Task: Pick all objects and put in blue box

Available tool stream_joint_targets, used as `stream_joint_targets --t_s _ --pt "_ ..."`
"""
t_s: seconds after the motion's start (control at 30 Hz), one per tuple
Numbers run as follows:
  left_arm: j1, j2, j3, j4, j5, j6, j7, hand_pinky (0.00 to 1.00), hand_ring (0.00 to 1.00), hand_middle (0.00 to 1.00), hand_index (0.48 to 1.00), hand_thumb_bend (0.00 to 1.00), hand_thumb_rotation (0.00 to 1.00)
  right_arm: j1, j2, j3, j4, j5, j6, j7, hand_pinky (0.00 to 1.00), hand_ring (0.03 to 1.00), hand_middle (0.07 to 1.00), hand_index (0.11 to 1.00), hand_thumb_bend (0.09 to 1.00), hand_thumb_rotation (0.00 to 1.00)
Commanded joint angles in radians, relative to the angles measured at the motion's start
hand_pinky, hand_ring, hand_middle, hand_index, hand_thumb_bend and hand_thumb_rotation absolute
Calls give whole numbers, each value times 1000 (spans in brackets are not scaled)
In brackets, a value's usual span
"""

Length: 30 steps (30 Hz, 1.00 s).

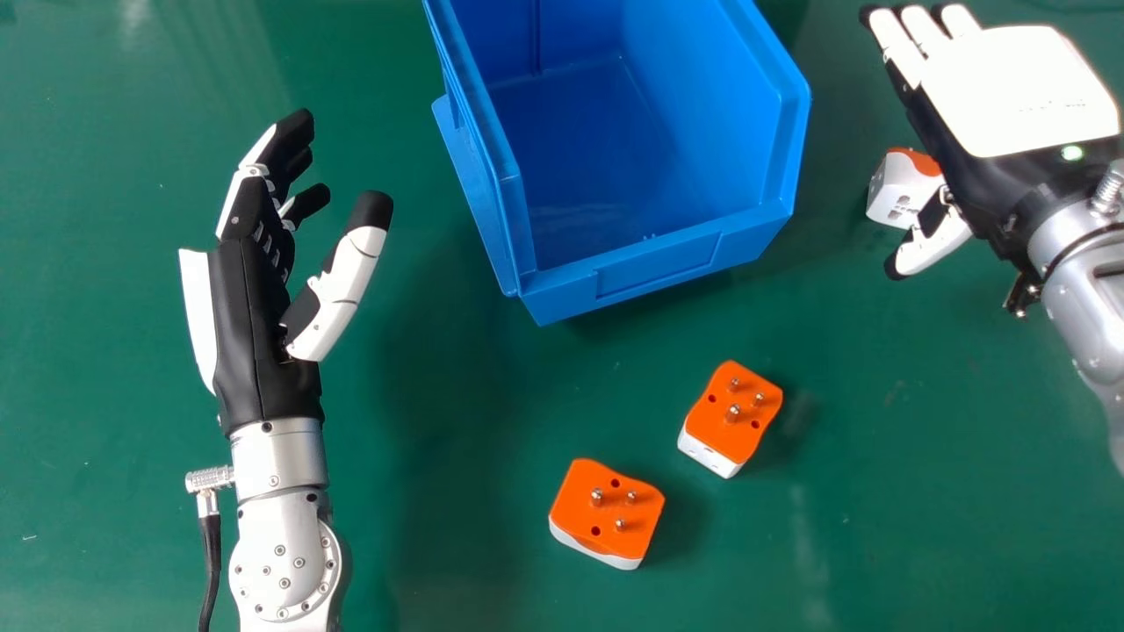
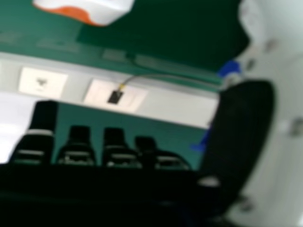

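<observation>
Two orange and white plug adapters, one (image 1: 608,513) nearer and another (image 1: 731,412) to its right, lie pins up in front of the blue box (image 1: 659,263). A third adapter (image 1: 903,188) lies right of the box, partly hidden by my right hand (image 1: 1019,92), which is open above and beside it, back of the hand up. In the right hand view this adapter (image 2: 106,10) shows apart from the right hand (image 2: 236,142). Left of the box, my left hand (image 1: 255,290) is open with nothing in it.
The box's near wall and left rim stand between my two hands. Green tabletop (image 1: 439,544) surrounds the objects. In the right hand view, a dark cable (image 2: 175,75) runs past pale panels (image 2: 42,82).
</observation>
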State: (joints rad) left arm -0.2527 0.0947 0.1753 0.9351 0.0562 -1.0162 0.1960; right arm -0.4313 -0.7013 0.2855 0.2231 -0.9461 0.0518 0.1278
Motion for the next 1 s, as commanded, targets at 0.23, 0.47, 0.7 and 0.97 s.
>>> stream_joint_targets --t_s 0.23,0.47,0.7,0.97 --pt "-20 -5 -1 -6 -5 -20 -4 790 860 857 798 756 520 -166 -69 56 168 -18 -84 65 777 946 945 935 882 74" --pt "-23 -13 -1 -3 -9 -26 -5 791 862 859 800 758 521 -248 -68 128 350 -38 -153 52 747 913 926 917 876 60" --pt "-25 -13 -3 0 -3 -20 5 792 863 858 798 756 515 -314 -46 178 495 -47 -196 4 729 884 907 906 844 57" --pt "-31 -7 -1 13 -3 -22 8 791 861 858 799 752 514 -382 -17 252 632 -61 -235 -57 701 859 892 887 819 85"
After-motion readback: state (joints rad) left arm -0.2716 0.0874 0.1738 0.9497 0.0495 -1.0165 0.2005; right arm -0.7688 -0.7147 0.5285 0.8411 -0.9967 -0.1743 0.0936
